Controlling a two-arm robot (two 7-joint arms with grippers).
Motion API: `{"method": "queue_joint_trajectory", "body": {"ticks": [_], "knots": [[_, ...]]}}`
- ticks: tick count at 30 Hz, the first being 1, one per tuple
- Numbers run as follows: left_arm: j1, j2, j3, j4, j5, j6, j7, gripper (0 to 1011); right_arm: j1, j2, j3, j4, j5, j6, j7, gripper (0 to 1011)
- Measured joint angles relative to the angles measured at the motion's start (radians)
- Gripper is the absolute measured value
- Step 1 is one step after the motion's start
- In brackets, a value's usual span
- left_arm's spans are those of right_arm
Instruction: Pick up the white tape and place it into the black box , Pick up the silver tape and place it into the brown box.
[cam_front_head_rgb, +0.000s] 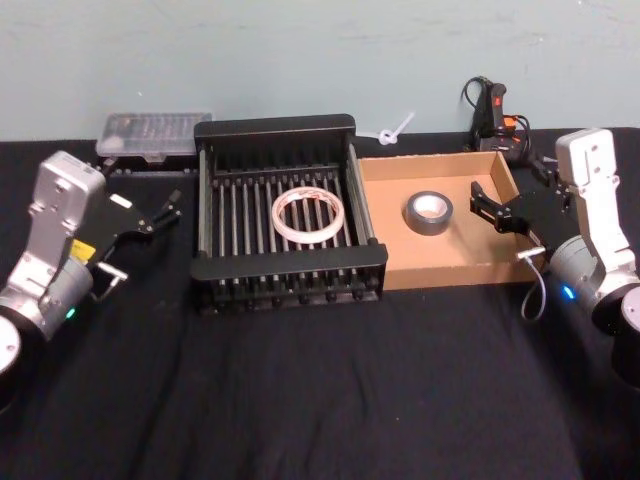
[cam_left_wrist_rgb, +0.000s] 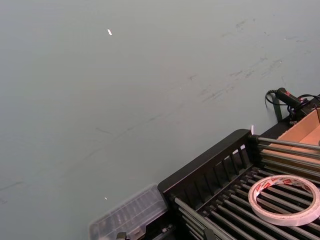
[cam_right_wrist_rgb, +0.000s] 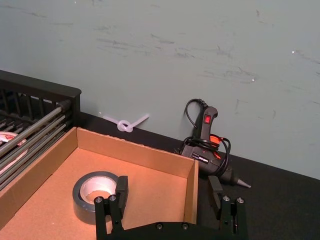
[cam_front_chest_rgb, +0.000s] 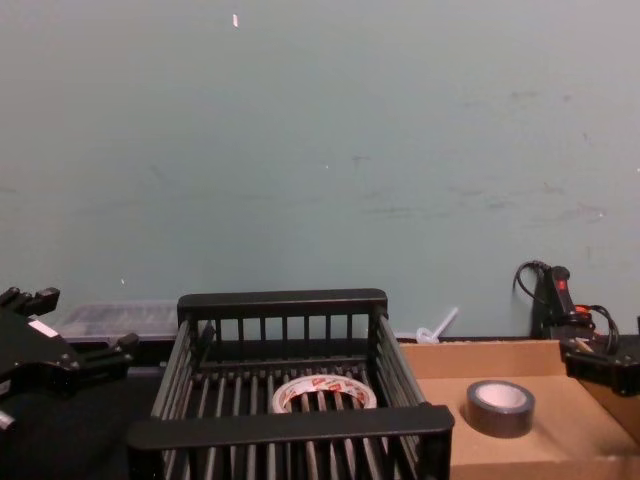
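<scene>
Nearest, left gripper (cam_front_head_rgb: 168, 213) hovering over black tablecloth (cam_front_head_rgb: 320, 400) just left of black box (cam_front_head_rgb: 288, 281), fingers spread apart, nothing between them. Right gripper (cam_front_head_rgb: 487, 207) poised over right end of brown box (cam_front_head_rgb: 440, 268), jaws wide open and empty; in right wrist view (cam_right_wrist_rgb: 167, 197) straddling the tray's right wall, one fingertip inside near silver tape (cam_right_wrist_rgb: 97, 196), the other outside, not touching the roll.

Mid-table: black box and brown box side by side, walls touching or very nearly so. White tape (cam_front_head_rgb: 309, 214) lying flat on slatted floor of black box, roughly centred, red print visible on inner core; seen again from left wrist (cam_left_wrist_rgb: 285, 199) and chest view (cam_front_chest_rgb: 323, 394). Silver tape (cam_front_head_rgb: 428, 211) lying flat on floor of brown box, near its middle, clear of all walls; also in chest view (cam_front_chest_rgb: 500, 406).

Farther back, near wall: clear plastic case (cam_front_head_rgb: 152, 135) behind left corner of black box; knotted white strip (cam_front_head_rgb: 392, 130) behind the seam of the two boxes; black glue gun (cam_right_wrist_rgb: 209, 149) with red switch and coiled cord behind right rear corner of brown box. Pale green wall (cam_front_chest_rgb: 320, 150) beyond, scuffed
</scene>
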Motion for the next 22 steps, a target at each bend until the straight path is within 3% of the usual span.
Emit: {"method": "queue_joint_trajectory", "body": {"ticks": [22], "knots": [[0.000,0.000,0.000,0.000,0.000,0.000,0.000,1001,0.001,0.000,0.000,0.000,0.002,-0.001,0.000,1003]]}}
